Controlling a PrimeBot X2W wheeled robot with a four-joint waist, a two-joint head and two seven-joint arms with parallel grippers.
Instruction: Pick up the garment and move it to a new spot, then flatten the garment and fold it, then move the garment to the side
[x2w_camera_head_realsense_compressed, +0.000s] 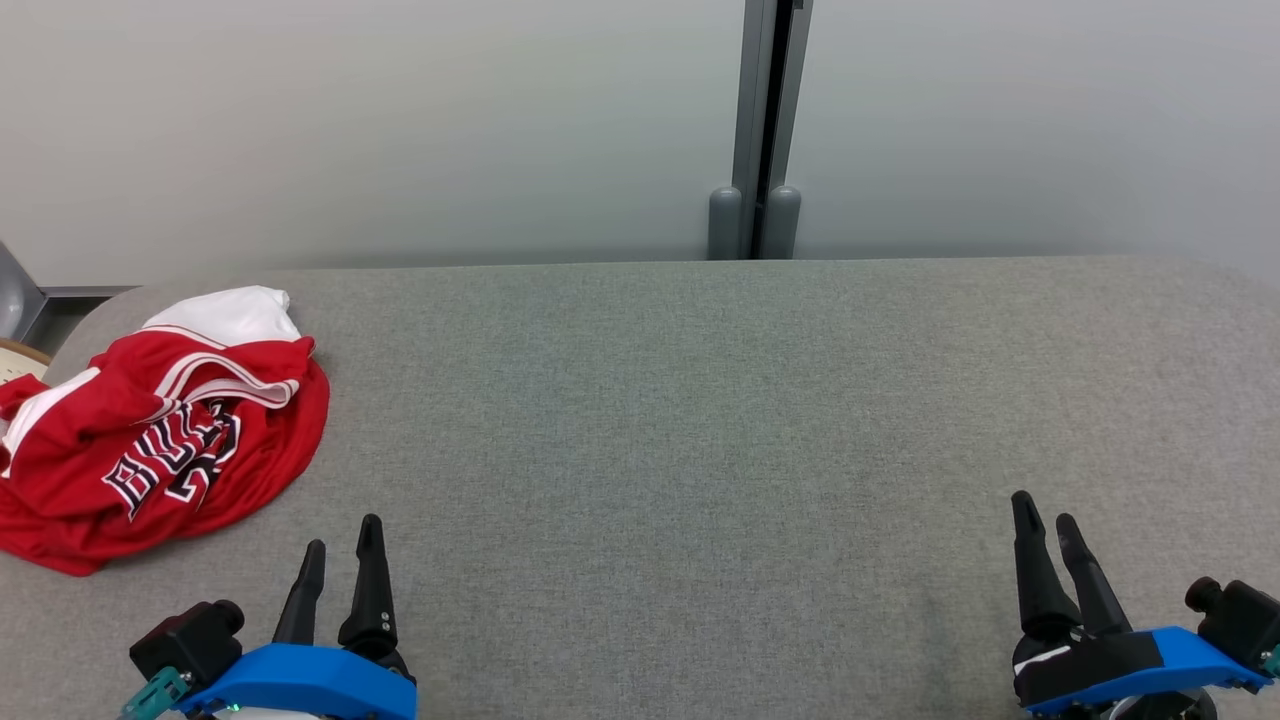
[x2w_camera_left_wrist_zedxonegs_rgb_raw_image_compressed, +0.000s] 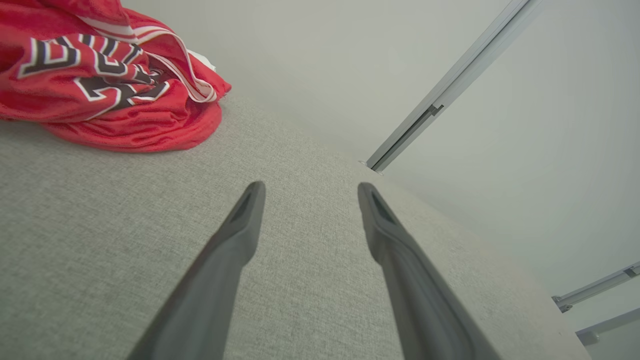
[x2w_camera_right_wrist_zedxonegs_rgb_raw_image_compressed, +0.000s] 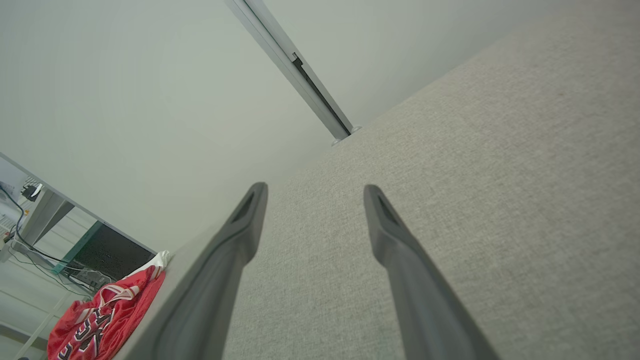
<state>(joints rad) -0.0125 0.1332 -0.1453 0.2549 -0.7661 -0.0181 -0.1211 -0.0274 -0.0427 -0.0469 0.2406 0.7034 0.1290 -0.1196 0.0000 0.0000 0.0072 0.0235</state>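
Currently, the garment (x2w_camera_head_realsense_compressed: 170, 440), a crumpled red jersey with white trim, lies at the far left end of the grey table (x2w_camera_head_realsense_compressed: 700, 400). Black, white-edged lettering reads "BUL"; folds hide the rest. Left gripper (x2w_camera_head_realsense_compressed: 343, 533): jaws apart, empty, near the garment. Right gripper (x2w_camera_head_realsense_compressed: 1043, 508): jaws apart, empty, well apart from it. The right wrist view adds cables (x2w_camera_right_wrist_zedxonegs_rgb_raw_image_compressed: 20, 235) beyond the table end.
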